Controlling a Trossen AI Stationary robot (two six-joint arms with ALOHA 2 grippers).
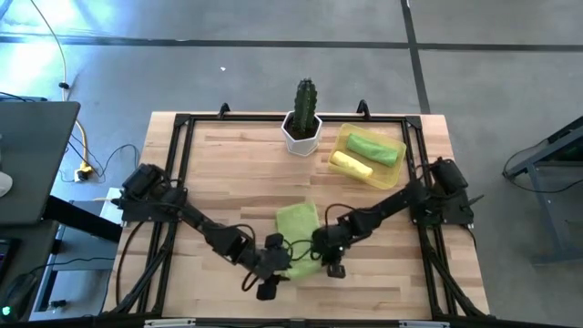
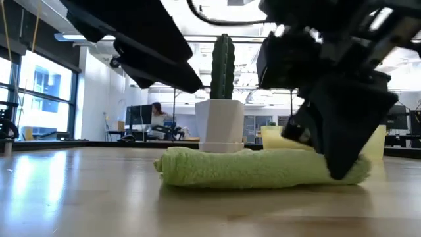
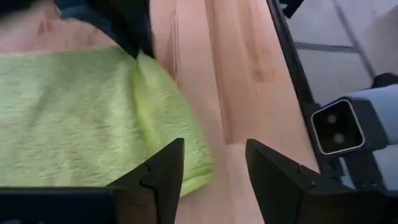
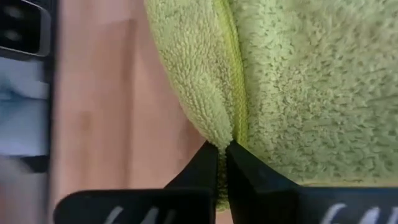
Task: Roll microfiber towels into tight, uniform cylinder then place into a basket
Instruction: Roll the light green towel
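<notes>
A lime-green microfiber towel (image 1: 297,225) lies on the table near its front edge, its near part rolled into a low, loose roll (image 2: 256,168). My right gripper (image 4: 222,163) is shut on the roll's right end. My left gripper (image 3: 214,177) stands open above the roll's left end (image 3: 186,163), one finger over the cloth and the other over bare wood; in the low view that arm hangs clear above the towel. The basket (image 1: 398,171) at the back right holds a rolled green towel (image 1: 375,148) and a rolled yellow towel (image 1: 351,165). My right gripper pinches the towel's hemmed edge (image 4: 231,134) between its two fingertips, at the right end of the roll, where the cloth folds over. The fingers come from above, slanting down toward the table (image 2: 342,158). The towel rests on the wood, slack.
A white pot with a cactus (image 1: 303,123) stands at the far middle of the table, just left of the basket. A black frame (image 1: 182,146) runs around the tabletop. Bare wood lies to the left of the towel (image 1: 228,182).
</notes>
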